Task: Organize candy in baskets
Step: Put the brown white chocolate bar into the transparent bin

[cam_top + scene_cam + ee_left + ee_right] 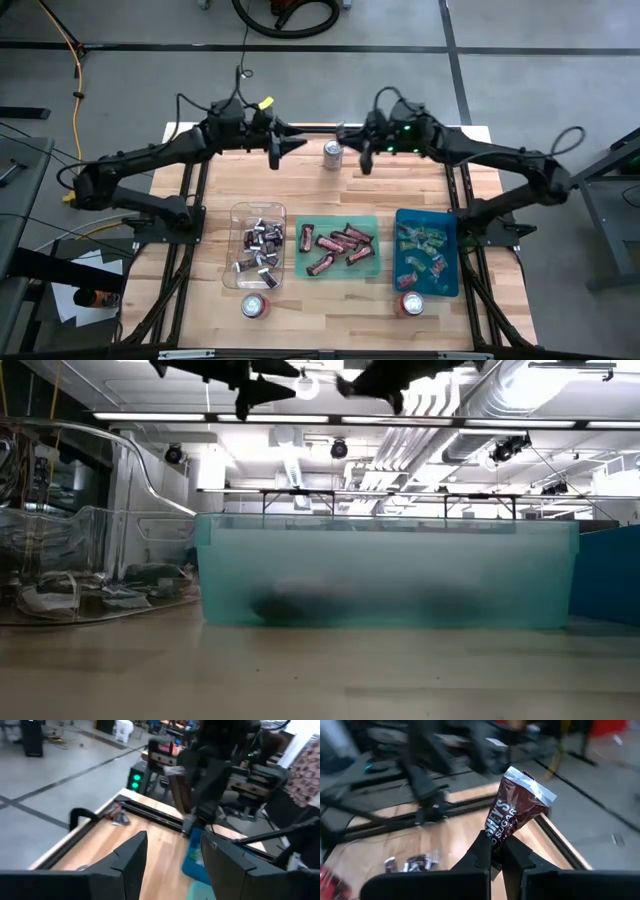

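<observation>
A: In the low view, the green basket (385, 570) hides its contents; we only make out a dark smear at its seven o'clock.

B: Agreed. Both arms are cut off at twelve o'clock there, so we can't see their grippers whole.

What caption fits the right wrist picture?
Right end effector pinches a maroon-brown wrapped candy above the wooden table.
</observation>
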`<action>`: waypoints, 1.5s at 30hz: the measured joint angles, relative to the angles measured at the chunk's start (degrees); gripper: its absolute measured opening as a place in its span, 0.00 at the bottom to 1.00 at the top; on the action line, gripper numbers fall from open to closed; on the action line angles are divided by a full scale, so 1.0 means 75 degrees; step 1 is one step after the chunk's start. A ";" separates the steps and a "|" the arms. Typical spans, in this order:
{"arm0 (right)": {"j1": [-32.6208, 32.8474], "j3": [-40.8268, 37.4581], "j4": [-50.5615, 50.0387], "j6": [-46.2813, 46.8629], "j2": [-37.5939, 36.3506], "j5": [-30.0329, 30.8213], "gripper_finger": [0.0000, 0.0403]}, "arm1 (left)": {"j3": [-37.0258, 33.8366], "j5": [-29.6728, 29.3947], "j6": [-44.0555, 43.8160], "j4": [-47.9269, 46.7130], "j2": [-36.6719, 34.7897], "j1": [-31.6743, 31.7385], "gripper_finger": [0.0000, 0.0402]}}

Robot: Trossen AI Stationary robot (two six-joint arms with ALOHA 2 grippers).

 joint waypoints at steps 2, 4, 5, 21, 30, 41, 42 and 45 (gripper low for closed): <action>0.0321 0.0418 0.0045 -0.0433 0.0402 -0.0018 0.01 | 0.0000 0.0003 -0.0005 0.0231 0.0139 -0.0208 0.43; 0.0524 0.0761 0.0005 -0.0712 0.0813 -0.0020 0.01 | 0.0000 0.0006 -0.0005 0.0420 0.0255 -0.0430 0.43; 0.0572 0.0902 -0.0036 -0.0780 0.0983 -0.0007 0.01 | 0.0000 0.0008 -0.0003 0.0488 0.0296 -0.0529 0.43; 0.0852 0.1561 -0.0272 -0.0957 0.1517 -0.0127 0.01 | -0.0003 -0.0289 0.0400 0.0569 0.0346 -0.0784 0.43; 0.0948 0.1561 -0.0246 -0.1004 0.1517 -0.0165 0.01 | -0.0003 -0.0315 0.0400 0.0593 0.0349 -0.0784 0.43; 0.0983 0.1563 -0.0202 -0.1021 0.1424 -0.0526 0.01 | -0.0003 -0.0379 0.0237 0.1031 0.0331 -0.0688 0.43; 0.0983 0.1566 -0.0165 -0.1027 0.1424 -0.0521 0.01 | 0.0000 -0.0376 0.0202 0.1036 0.0323 -0.0685 0.43; 0.0981 0.1566 -0.0173 -0.1032 0.1427 -0.0542 0.01 | 0.0000 -0.0274 0.0204 0.1011 0.0322 -0.0684 0.43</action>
